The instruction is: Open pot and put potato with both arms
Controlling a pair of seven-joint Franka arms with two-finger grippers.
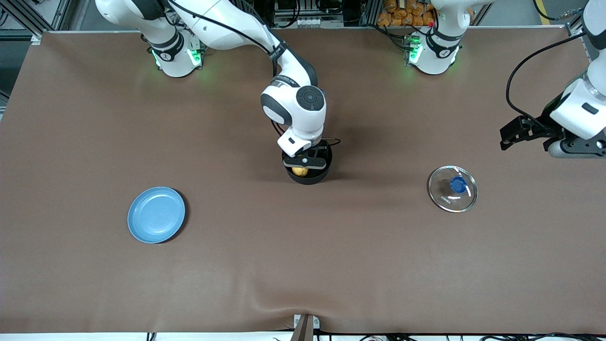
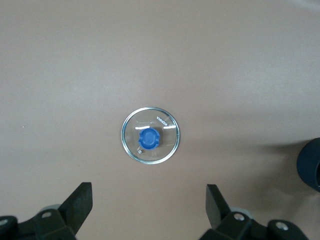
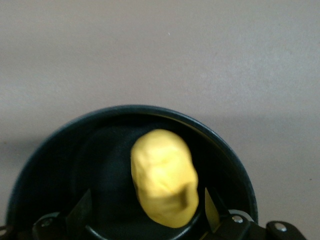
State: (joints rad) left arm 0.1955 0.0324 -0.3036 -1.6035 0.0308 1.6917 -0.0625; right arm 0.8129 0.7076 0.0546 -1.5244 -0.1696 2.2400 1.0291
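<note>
The black pot point(image 1: 318, 176) stands at the table's middle with its lid off; its blue handle is hidden under the right arm. The yellow potato point(image 1: 299, 171) lies inside the pot point(image 3: 60, 155), and in the right wrist view the potato point(image 3: 162, 175) sits between the spread fingers. My right gripper point(image 1: 303, 168) point(image 3: 147, 202) is open, low over the pot's mouth. The clear glass lid point(image 1: 452, 188) with its blue knob lies flat on the table toward the left arm's end. My left gripper point(image 1: 516, 134) point(image 2: 149, 205) is open and empty, up in the air beside the lid point(image 2: 150, 139).
A flat light-blue plate point(image 1: 156, 214) lies toward the right arm's end, nearer to the front camera than the pot. The brown table cover point(image 1: 303, 265) has a crease at its front edge. A dark rounded edge, likely the pot point(image 2: 311, 170), shows in the left wrist view.
</note>
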